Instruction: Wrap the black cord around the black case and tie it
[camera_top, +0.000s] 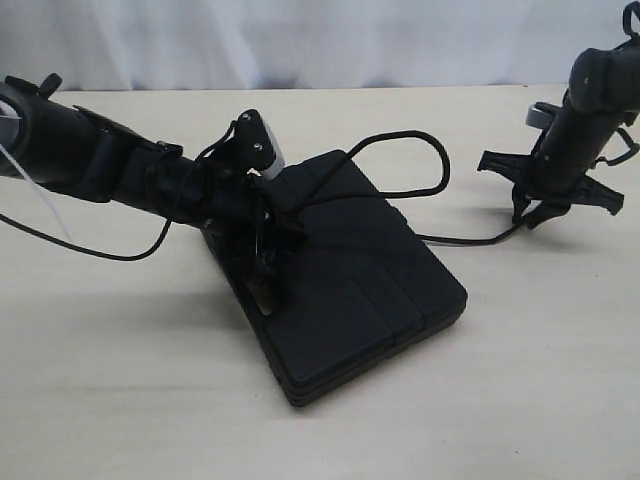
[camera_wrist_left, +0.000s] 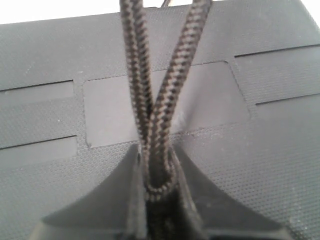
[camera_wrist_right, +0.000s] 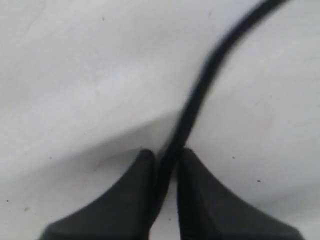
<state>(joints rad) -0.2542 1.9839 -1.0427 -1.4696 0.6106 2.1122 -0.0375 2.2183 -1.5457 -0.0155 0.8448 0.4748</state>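
Tabletop (camera_top: 120, 380): pale, plain surface; carries the case and part of the cord.
Black case (camera_top: 370, 290): lies flat on the tabletop near the centre of the exterior view, lid up and turned at an angle, w/ one corner toward the camera. The left wrist view shows its lid (camera_wrist_left: 280, 150) close up: fine dotted texture, shallow rectangular recesses and grooves.
Left arm (camera_top: 110, 165): comes in from the left of the exterior view and slopes down over the case's left edge.
Right arm (camera_top: 585, 110): comes down at the far right, well apart from the case.
Black cord (camera_top: 443, 165): one part stands up in a loop over the case's far corner, off the tabletop. Another stretch runs from beside the case's right side along the tabletop to the right hand. In the left wrist view it shows as braided, two strands (camera_wrist_left: 175, 85) meeting in a narrow V. In the right wrist view it is a single blurred strand (camera_wrist_right: 200, 95).
Left hand (camera_top: 268, 285): over the case's left part, fingers pointing down at the lid. Its jaws are nearly closed (camera_wrist_left: 156, 155), pinching both strands of a doubled bend of cord.
Right hand (camera_top: 530, 215): low over the tabletop, right of the case. Its jaws are still closing, w/ the single strand between them, not yet clamped.
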